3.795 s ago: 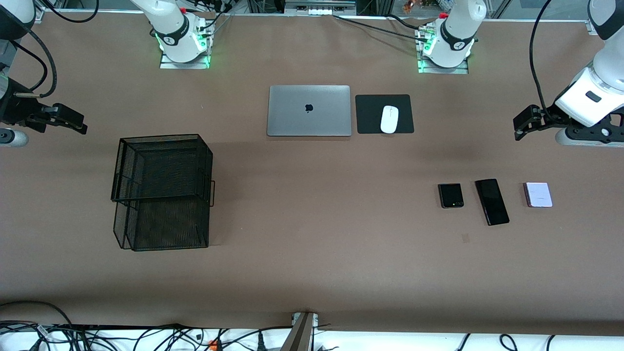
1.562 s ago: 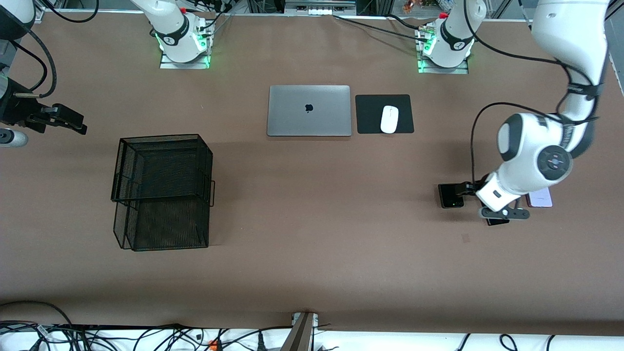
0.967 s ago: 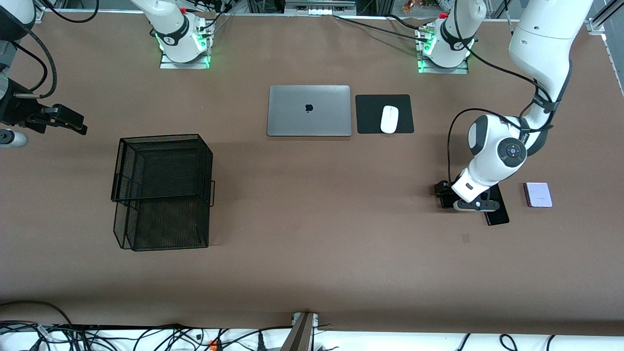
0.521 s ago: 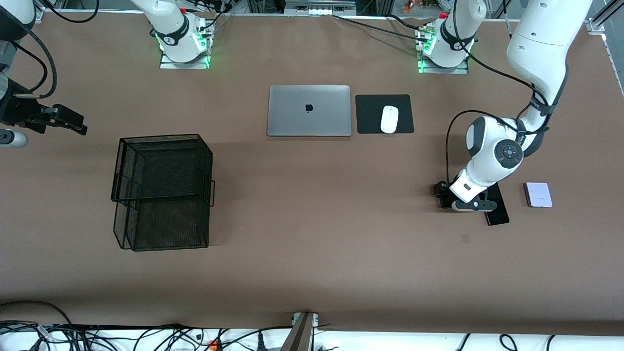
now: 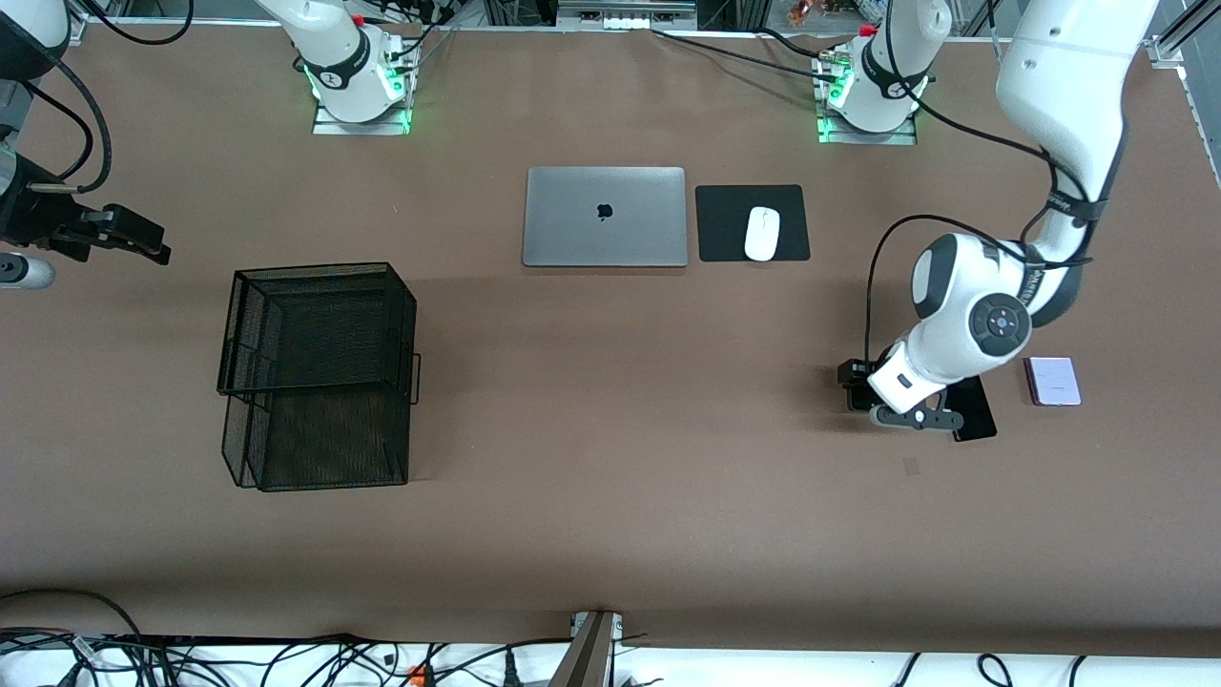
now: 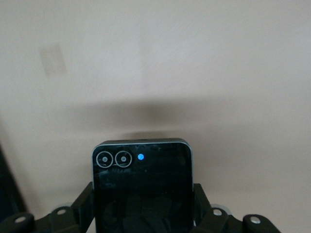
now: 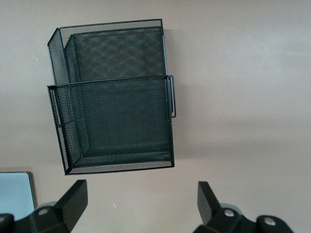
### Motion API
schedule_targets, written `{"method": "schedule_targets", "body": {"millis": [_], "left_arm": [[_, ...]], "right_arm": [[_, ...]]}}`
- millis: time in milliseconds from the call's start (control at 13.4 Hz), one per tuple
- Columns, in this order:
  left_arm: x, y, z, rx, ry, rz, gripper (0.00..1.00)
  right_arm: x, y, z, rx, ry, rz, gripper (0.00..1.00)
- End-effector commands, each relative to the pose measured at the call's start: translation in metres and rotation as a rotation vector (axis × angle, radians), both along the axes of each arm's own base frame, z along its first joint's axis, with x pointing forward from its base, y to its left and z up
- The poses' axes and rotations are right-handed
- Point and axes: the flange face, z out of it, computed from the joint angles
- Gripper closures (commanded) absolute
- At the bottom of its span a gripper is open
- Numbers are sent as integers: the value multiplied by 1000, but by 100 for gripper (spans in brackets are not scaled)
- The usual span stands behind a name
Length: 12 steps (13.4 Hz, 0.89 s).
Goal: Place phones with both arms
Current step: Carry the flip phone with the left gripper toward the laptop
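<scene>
My left gripper is shut on the small black flip phone, one finger on each long edge and the two lenses pointing away from the wrist. A soft shadow lies on the table just past the phone. In the front view the left gripper hides most of that phone. The long slim black phone lies beside it, partly under the left arm's wrist. The pale lilac flip phone lies farther toward the left arm's end. My right gripper waits open at the right arm's end.
A black wire-mesh basket stands toward the right arm's end and also shows in the right wrist view as the basket. A shut silver laptop and a white mouse on a black mat lie near the bases.
The left arm swung in from the table's end and came down on the black flip phone. Its gripper shut on the phone and has shifted slightly since. The right arm has not moved.
</scene>
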Motion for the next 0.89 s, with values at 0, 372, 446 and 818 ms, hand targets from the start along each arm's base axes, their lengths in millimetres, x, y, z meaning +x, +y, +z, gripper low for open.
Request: {"method": "schedule_targets", "body": {"millis": [0, 372, 446, 818], "left_arm": [[25, -58, 68, -15, -1, -43, 77], [-4, -226, 59, -71, -11, -7, 78], [-11, -259, 50, -117, -41, -16, 77], [-63, -388, -23, -310, -206, 82, 71]], "right_arm": [[0, -1, 2, 19, -8, 3, 0], [0, -1, 1, 18, -7, 3, 0], [0, -1, 2, 18, -8, 3, 0], [3, 0, -3, 13, -8, 7, 0]]}}
